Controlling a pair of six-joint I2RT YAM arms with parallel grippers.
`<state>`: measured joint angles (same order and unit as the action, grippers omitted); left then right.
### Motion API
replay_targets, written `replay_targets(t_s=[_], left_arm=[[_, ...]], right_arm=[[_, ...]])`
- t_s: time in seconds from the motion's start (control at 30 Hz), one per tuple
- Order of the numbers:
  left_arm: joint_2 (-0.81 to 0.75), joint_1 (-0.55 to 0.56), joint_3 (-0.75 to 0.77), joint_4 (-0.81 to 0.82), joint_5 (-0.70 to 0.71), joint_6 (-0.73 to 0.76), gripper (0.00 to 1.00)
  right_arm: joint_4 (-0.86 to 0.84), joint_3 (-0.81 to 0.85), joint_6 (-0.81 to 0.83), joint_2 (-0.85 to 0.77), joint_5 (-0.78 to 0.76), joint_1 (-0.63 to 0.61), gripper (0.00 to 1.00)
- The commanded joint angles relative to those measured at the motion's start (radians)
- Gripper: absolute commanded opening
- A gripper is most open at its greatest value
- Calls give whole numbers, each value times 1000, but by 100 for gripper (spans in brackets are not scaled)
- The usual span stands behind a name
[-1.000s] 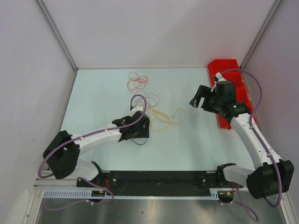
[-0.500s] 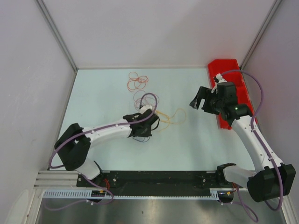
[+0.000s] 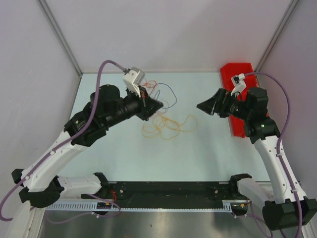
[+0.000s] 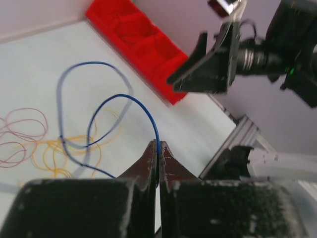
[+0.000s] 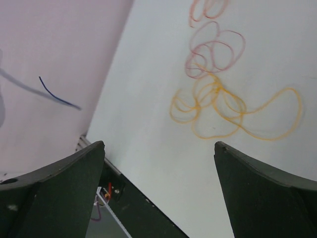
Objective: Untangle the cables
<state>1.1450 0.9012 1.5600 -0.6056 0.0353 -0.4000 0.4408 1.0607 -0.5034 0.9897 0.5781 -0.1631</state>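
Left claw (image 4: pixel 158 147) is pinched tight on the blue cable (image 4: pixel 124 96) and holds it up off the table (image 3: pixel 208 148), I'd guess so that strand hangs free of the pile instead of dragging its neighbours along. Right claw (image 3: pixel 206 106) hovers wide open with nothing in it, near the bin (image 3: pixel 241 69) and pointed at the left one, so it looks set to take the loose end. The blue one arcs through the air in a couple of big springy loops. Orange cable (image 5: pixel 225 111) lies mid-table in overlapping curls, pink cable (image 5: pixel 215 49) touches its far edge, and red cable (image 5: pixel 208 7) sits just beyond. All are hair-thin and floppy.
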Motion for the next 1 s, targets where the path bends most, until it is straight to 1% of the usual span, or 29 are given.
replay_targets(t_s=[0.0, 0.07, 0.13, 0.2, 0.3, 0.33, 0.4, 0.43, 0.5, 0.53, 0.63, 0.7, 0.8, 0.83, 0.97], left_arm=[[15, 5, -104, 53, -240, 78, 0], [12, 4, -104, 64, -268, 75, 0], [24, 4, -91, 53, -243, 60, 0], [32, 2, -64, 40, -216, 49, 0], [36, 2, -69, 62, -129, -32, 0], [35, 2, -75, 88, -111, -90, 0], [24, -4, -123, 159, -168, -115, 0], [21, -5, -139, 228, -208, -118, 0], [18, -4, -169, 266, -268, -123, 0], [21, -4, -169, 267, -282, -111, 0], [58, -4, -137, 235, -383, -62, 0], [100, -5, -88, 176, -499, -36, 0], [121, -5, -66, 144, -615, -11, 0], [122, -5, -66, 144, -636, -11, 0], [124, -4, -69, 148, -681, -23, 0]], right_arm=[[-171, 10, -41, -82, 273, 13, 96], [-224, 10, -49, -98, 341, 13, 97], [-272, 10, -75, -123, 391, 7, 97], [-296, 10, -89, -141, 396, -7, 96], [-303, 10, -125, -157, 350, -26, 95], [-304, 10, -136, -158, 342, -32, 93], [-303, 10, -136, -161, 318, -58, 93], [-292, 10, -136, -164, 290, -61, 92], [-294, 10, -146, -163, 278, -70, 91], [-310, 10, -146, -158, 284, -75, 91], [-365, 10, -130, -148, 341, -81, 89], [-389, 10, -107, -140, 386, -81, 88], [-433, 10, -101, -126, 452, -81, 87], [-479, 10, -106, -125, 466, -82, 86], [-527, 10, -106, -108, 548, -101, 81]])
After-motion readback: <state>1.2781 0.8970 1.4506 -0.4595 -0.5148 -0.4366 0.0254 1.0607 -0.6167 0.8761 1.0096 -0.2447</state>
